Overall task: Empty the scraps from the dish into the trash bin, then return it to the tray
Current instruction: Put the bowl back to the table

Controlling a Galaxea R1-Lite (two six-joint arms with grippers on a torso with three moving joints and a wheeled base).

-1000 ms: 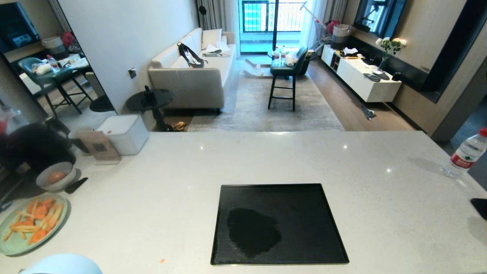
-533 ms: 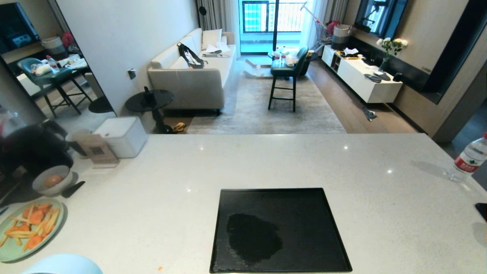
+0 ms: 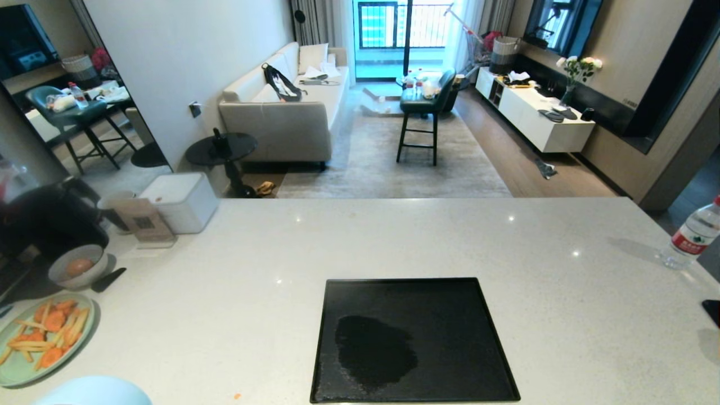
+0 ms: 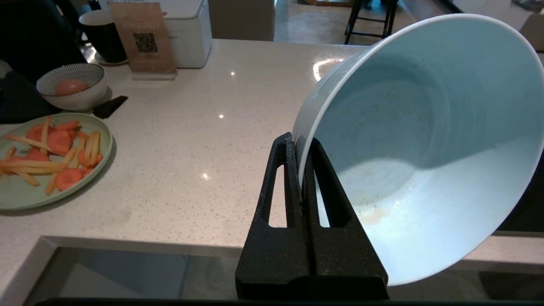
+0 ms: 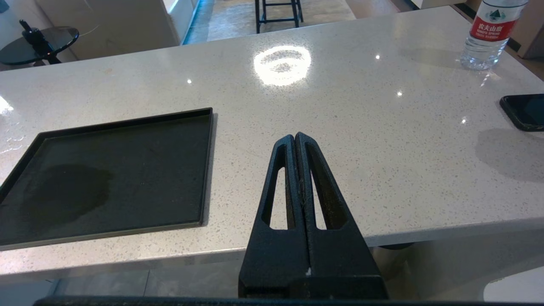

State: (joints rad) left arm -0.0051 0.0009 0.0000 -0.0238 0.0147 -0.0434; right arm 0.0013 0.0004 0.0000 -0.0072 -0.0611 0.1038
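Note:
My left gripper (image 4: 299,142) is shut on the rim of the dish (image 4: 425,140), a pale blue-white bowl tilted on edge, with only a faint smear inside. The dish's rounded back (image 3: 93,391) shows at the head view's lower left edge. The black tray (image 3: 413,337) lies flat on the white counter, bare except for a dull patch. My right gripper (image 5: 295,137) is shut on nothing, held before the counter's near edge to the right of the tray (image 5: 106,170). The scraps and the trash bin are out of view.
A pale green plate (image 3: 17,365) of orange and yellow pieces and a grey speckled bowl (image 3: 76,270) sit at the counter's left. A white box (image 3: 180,199) and a card stand behind them. A water bottle (image 3: 692,233) and a dark phone (image 5: 525,111) are at the right.
The near things in the head view shifted slightly down between the oldest frame and half a second ago, then held still. The dish stays at the lower left edge.

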